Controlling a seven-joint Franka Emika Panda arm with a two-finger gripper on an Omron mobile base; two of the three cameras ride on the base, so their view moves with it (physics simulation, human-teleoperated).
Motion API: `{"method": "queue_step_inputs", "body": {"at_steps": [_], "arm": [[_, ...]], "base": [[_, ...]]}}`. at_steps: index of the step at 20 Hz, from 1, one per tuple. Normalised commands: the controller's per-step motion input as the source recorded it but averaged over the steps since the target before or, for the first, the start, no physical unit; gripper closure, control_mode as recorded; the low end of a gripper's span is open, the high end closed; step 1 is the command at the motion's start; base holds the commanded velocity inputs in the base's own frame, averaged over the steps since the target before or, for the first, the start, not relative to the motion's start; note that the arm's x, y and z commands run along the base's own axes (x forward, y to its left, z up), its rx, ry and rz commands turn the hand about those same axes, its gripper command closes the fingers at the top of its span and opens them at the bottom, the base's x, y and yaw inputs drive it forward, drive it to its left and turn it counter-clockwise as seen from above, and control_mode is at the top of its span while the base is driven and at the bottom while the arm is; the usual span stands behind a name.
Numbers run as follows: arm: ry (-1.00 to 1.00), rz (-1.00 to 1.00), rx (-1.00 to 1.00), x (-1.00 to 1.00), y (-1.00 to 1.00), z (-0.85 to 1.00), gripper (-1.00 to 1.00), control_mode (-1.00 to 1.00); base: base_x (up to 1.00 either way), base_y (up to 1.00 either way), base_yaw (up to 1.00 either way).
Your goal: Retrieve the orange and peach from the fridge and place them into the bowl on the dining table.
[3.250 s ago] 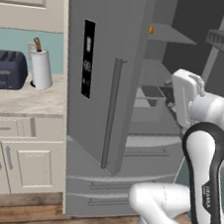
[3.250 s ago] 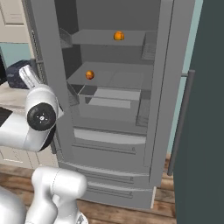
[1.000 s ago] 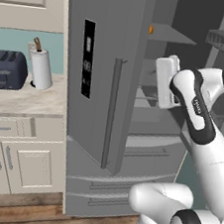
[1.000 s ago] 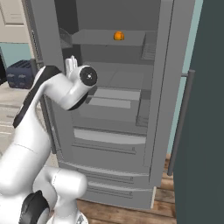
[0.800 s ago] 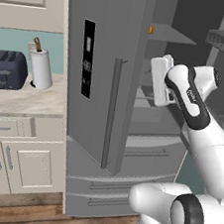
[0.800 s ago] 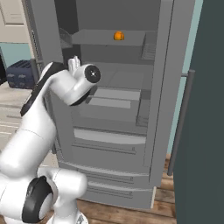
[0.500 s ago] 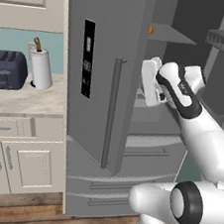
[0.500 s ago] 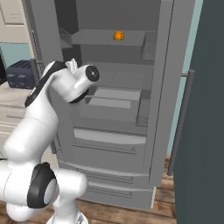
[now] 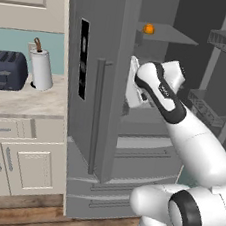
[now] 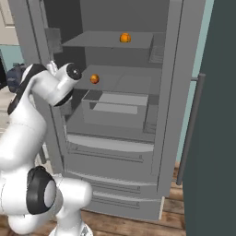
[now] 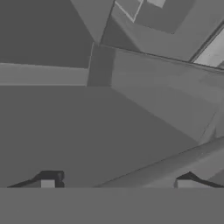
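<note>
Left base view: the white arm is pushing the left fridge door wider open from its inner side, one orange fruit (image 9: pixel 148 29) sitting on the top shelf at its twelve o'clock. Right base view: a second fruit (image 10: pixel 94 79) is resting on the middle shelf, at three o'clock from the wrist. Hand view: the gripper (image 11: pixel 113 183) is standing wide and empty over grey shelving. The door push appears under way; next it needs to keep swinging that door open.

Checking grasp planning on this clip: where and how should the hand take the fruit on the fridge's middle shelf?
Probably across the widest part of the fruit, coming from the open front of the fridge. It is round, sits free on the shelf, and nothing stands before it.
</note>
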Motion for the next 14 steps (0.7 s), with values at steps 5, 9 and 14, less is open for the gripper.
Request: {"method": "queue_step_inputs", "body": {"at_steps": [5, 9, 14], "arm": [[-0.16, 0.15, -0.22, -0.97, 1.00, 0.12, -1.00, -1.00], [-0.22, 0.14, -0.25, -1.00, 0.98, 0.19, -1.00, -1.00], [-0.18, 0.03, -0.13, -1.00, 0.11, 0.35, -1.00, -1.00]], "base": [[0.00, 0.00, 0.00], [0.00, 0.00, 0.00], [0.00, 0.00, 0.00]]}}
